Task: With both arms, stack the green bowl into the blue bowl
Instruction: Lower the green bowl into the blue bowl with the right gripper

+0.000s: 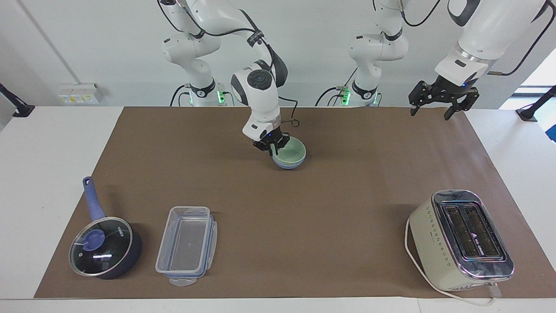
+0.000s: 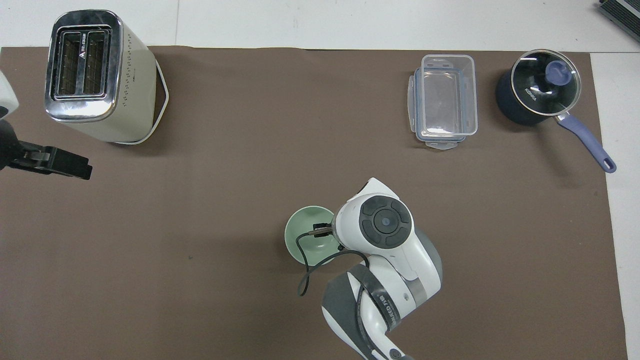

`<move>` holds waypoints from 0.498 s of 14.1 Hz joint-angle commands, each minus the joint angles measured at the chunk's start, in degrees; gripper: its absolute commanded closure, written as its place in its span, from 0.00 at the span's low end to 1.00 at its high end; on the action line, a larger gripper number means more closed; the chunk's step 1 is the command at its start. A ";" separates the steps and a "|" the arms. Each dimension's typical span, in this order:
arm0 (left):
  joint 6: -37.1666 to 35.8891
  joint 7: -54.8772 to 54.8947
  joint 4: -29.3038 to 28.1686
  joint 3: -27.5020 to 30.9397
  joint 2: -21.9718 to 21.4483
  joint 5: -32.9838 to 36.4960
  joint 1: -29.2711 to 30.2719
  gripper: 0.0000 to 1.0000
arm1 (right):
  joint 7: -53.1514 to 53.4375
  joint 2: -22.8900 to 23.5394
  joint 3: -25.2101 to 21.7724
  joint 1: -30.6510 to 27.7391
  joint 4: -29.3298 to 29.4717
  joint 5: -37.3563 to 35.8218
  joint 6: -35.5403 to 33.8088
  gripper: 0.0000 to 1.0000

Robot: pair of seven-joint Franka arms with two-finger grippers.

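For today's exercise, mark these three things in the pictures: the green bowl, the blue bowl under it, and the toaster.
green bowl (image 1: 292, 150): facing view, on its inner wall.
blue bowl (image 1: 287, 164): facing view, on the outer wall showing below the green rim.
toaster (image 2: 127, 95): overhead view, on its cream side panel.
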 commanded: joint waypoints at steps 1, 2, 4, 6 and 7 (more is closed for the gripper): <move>-0.59 2.85 1.75 1.88 0.58 0.21 0.17 0.00 | -0.46 -2.24 -0.01 -0.84 -0.14 0.71 -0.71 0.00; -0.41 4.08 1.75 3.73 0.50 0.21 -1.14 0.00 | -0.46 -3.47 -0.10 -1.19 0.03 0.71 -1.93 0.00; 0.38 4.10 1.57 4.63 0.41 0.21 -2.91 0.00 | -0.11 -5.93 -0.53 -2.51 0.47 0.27 -4.13 0.00; 0.46 4.00 1.31 6.20 0.32 0.21 -4.49 0.00 | -0.02 -8.39 -0.62 -6.36 1.95 -0.52 -6.85 0.00; 0.55 4.35 1.31 6.56 0.41 0.21 -4.58 0.00 | -0.19 -8.92 -0.62 -8.03 3.27 -0.52 -9.13 0.00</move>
